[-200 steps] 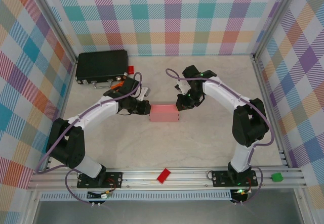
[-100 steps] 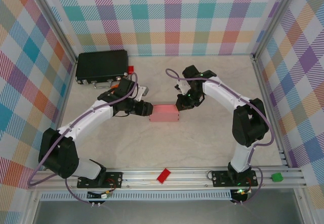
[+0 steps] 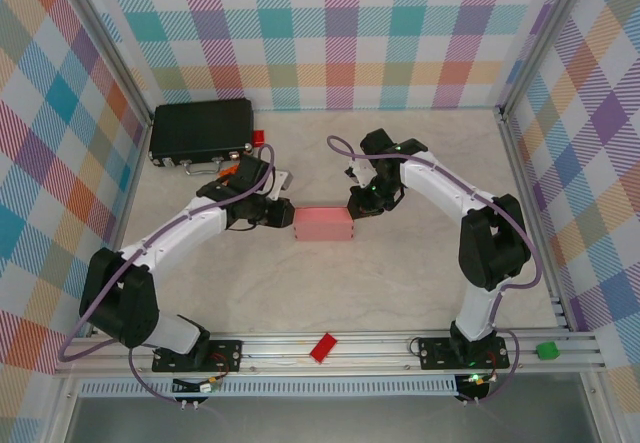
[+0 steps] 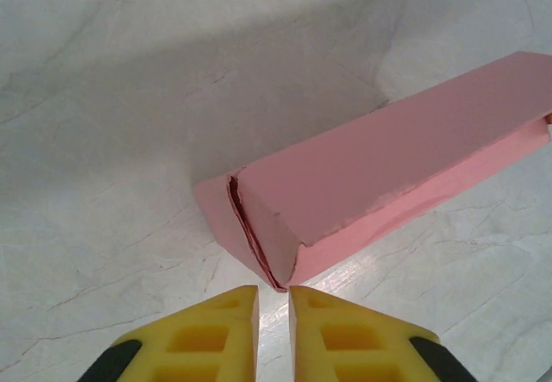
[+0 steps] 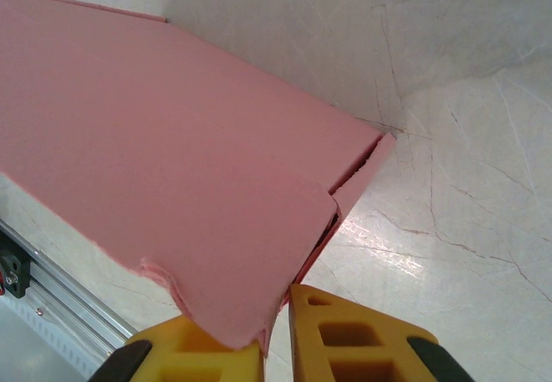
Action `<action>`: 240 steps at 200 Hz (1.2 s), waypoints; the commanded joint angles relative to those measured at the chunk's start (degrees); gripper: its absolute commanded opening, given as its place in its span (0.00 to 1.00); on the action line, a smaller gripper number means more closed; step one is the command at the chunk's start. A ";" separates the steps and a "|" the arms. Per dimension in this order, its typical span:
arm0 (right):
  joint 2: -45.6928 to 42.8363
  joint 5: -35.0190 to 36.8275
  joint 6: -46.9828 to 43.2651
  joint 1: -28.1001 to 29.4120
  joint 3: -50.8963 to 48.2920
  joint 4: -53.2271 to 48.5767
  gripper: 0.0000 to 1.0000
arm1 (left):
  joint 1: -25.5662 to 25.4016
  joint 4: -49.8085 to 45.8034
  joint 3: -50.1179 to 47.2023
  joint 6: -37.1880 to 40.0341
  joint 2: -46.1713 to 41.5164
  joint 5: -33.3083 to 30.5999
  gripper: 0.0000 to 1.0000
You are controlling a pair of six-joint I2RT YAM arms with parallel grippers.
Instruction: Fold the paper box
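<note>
bright, even overhead light. soft shadow behind the paper box (image 4: pixel 388 166), mild glare on the table (image 4: pixel 103 184) beside it. wrist views sharp.

Bench (image 3: pixel 330 283), pale marbled: pink paper box (image 3: pixel 324 223) centre; black case (image 3: pixel 200 131) far left, small red block (image 3: pixel 258 137) just beside.

Readable text: nothing you can read right now, operator.
Paper box (image 3: pixel 323 223) (image 4: pixel 388 166) (image 5: pixel 172 140): centre of the top view; you're seeing plain pink card, with no lettering on the faces turned to either wrist camera.
Black case (image 3: pixel 201 129): upper left of the top view; whatever is on its front edge is too small for you to read.
Red block (image 3: pixel 322 347): bottom centre, on the rail; looks plain to you, too small to be sure.
</note>
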 commanded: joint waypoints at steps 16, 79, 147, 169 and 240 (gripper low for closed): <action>0.37 -0.50 -0.18 0.60 0.37 -1.45 0.16 | -0.42 1.10 0.52 -0.61 0.21 0.81 0.13; 0.55 -0.52 -0.02 0.62 0.36 -1.44 0.16 | -0.42 1.53 0.10 -0.42 -2.00 -0.34 0.13; 0.58 -0.50 -0.15 0.61 0.47 -1.45 0.16 | -0.42 4.39 -1.25 -0.53 -3.66 0.07 0.19; 0.61 -0.50 -0.14 0.59 0.44 -1.38 0.16 | -0.42 4.36 -1.07 -0.44 -2.64 0.63 0.21; 0.60 -0.50 -0.09 0.63 0.44 -1.55 0.16 | -0.42 4.96 -1.38 -0.41 -0.27 1.04 0.15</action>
